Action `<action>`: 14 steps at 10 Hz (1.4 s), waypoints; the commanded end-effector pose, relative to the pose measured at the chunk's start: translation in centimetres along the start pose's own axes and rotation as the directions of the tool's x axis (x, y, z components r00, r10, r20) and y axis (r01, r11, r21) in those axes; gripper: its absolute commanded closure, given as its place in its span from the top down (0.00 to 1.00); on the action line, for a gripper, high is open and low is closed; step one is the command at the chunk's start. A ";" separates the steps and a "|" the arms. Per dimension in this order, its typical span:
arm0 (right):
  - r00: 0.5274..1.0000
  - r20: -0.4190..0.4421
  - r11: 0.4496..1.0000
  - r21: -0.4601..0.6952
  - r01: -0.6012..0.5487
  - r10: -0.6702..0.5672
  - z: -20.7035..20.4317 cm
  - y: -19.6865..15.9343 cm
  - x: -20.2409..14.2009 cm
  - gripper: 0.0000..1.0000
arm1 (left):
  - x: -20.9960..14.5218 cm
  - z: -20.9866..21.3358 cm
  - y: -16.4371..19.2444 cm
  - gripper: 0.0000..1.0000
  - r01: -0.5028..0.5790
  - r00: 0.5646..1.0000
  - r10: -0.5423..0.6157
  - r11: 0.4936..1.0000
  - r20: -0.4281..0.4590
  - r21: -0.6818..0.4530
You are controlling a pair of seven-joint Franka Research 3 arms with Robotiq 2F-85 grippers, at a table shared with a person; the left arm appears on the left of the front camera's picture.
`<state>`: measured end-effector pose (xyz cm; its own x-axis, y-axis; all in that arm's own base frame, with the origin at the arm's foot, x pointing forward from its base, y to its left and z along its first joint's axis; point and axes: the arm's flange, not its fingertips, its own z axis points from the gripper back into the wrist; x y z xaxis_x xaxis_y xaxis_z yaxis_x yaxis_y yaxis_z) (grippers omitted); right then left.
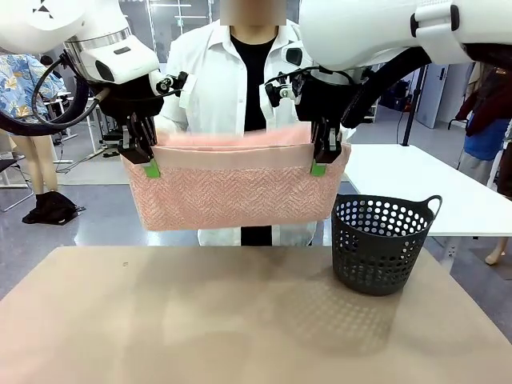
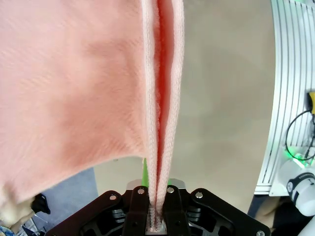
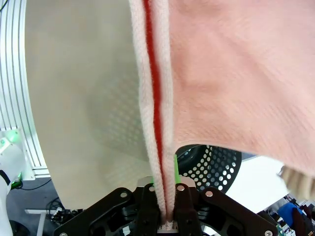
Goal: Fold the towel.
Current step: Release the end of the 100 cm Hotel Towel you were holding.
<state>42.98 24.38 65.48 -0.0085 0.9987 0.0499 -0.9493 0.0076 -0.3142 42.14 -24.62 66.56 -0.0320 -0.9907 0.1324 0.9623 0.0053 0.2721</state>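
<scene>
The salmon-pink towel (image 1: 232,188) hangs doubled in the air above the table, stretched flat between both arms, its zigzag face toward me. My left gripper (image 1: 150,166) is shut on the towel's upper left corner, and my right gripper (image 1: 320,166) is shut on the upper right corner. In the left wrist view the layered towel edge (image 2: 160,147) runs straight into the closed left gripper (image 2: 157,216). The right wrist view shows the same pinch, with the towel edge (image 3: 160,137) clamped in the right gripper (image 3: 167,216). A person in a white coat (image 1: 216,88) stands right behind the towel.
A dark perforated basket (image 1: 380,244) stands on the beige table (image 1: 200,320) at the right, just below the towel's right end; it appears again in the right wrist view as the basket (image 3: 211,164). A white table (image 1: 432,192) lies behind it.
</scene>
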 end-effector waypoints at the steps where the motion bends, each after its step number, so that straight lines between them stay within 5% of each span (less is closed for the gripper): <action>1: 1.000 0.000 1.000 -0.004 0.001 -0.001 0.3 0.1 -0.2 0.00 | 0.0 0.2 0.0 0.00 -0.010 1.000 0.010 1.000 -0.007 0.008; 14: 1.000 0.000 1.000 -0.004 0.001 -0.001 0.3 0.1 -0.2 0.00 | 0.0 0.2 0.0 0.00 -0.010 1.000 0.010 1.000 -0.007 0.008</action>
<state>42.97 24.38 65.50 -0.0086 0.9987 0.0500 -0.9492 0.0075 -0.3145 42.14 -24.62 66.57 -0.0320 -0.9907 0.1325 0.9622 0.0053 0.2723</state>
